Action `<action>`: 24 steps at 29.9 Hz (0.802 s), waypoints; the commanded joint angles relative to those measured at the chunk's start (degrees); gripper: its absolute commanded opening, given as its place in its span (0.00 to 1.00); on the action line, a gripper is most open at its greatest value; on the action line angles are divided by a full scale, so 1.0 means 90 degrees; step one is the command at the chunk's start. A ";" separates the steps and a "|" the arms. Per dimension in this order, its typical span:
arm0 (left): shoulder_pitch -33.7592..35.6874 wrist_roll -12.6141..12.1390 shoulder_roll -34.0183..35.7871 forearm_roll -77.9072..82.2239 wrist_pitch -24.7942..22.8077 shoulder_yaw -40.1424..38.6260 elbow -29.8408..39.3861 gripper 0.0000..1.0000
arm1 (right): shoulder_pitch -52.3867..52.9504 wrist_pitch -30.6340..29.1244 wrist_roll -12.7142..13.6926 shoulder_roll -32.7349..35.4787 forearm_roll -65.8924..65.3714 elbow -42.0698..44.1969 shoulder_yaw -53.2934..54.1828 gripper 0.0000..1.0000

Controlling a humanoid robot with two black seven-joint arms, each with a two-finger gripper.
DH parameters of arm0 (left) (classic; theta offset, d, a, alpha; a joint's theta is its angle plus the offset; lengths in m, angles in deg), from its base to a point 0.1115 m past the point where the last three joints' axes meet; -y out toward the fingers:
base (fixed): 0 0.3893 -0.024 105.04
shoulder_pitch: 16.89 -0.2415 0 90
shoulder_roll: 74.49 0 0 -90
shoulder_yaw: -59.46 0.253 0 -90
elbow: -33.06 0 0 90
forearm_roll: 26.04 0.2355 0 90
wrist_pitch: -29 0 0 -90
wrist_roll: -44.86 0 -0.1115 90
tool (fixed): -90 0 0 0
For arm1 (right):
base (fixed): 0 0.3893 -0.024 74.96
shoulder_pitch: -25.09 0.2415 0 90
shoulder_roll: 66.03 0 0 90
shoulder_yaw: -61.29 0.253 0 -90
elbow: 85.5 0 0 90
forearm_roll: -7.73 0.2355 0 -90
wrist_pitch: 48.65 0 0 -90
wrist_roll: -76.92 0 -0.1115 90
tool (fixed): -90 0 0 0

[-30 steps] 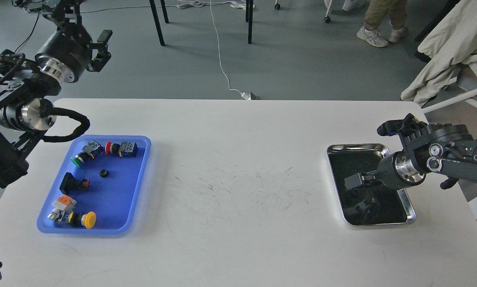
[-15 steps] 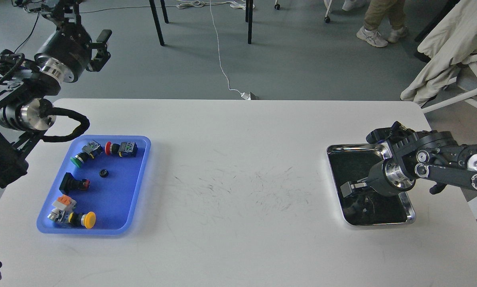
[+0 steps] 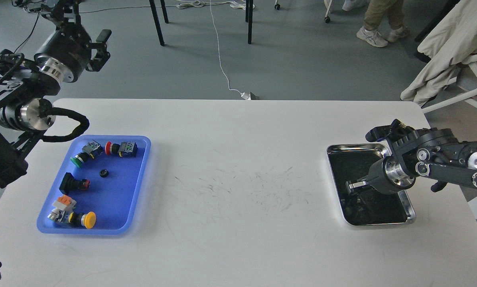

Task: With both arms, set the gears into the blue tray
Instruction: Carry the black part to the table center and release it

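Both arms apart: left pincer (image 3: 99, 50) raised, open; right pincer (image 3: 352, 186) low in steel tray (image 3: 358, 148), grip unclear.

Push-buttons (image 3: 83, 153) crowd the blue tray (image 3: 140, 175); the table (image 3: 238, 159) between the trays lies open.

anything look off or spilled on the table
Nothing spilled. The white table carries fine dark scuff marks across its middle. The push-buttons and one gear lie inside the blue tray.
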 commanded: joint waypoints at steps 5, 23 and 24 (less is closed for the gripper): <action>0.0000 -0.0009 0.0000 0.0001 0.0010 -0.0009 0.0000 0.98 | 0.0890 0.0001 -0.0019 0.0074 0.0252 -0.0256 0.0041 0.01; 0.0000 0.0001 0.0098 0.0001 0.0009 -0.0048 0.0000 0.98 | 0.1235 0.0942 -0.0849 -0.2842 0.2470 -0.0034 0.0558 0.01; 0.0000 0.0001 0.0098 0.0001 0.0000 -0.0039 0.0000 0.98 | 0.1108 0.1069 -0.0878 -0.3087 0.2470 0.0161 0.0558 0.01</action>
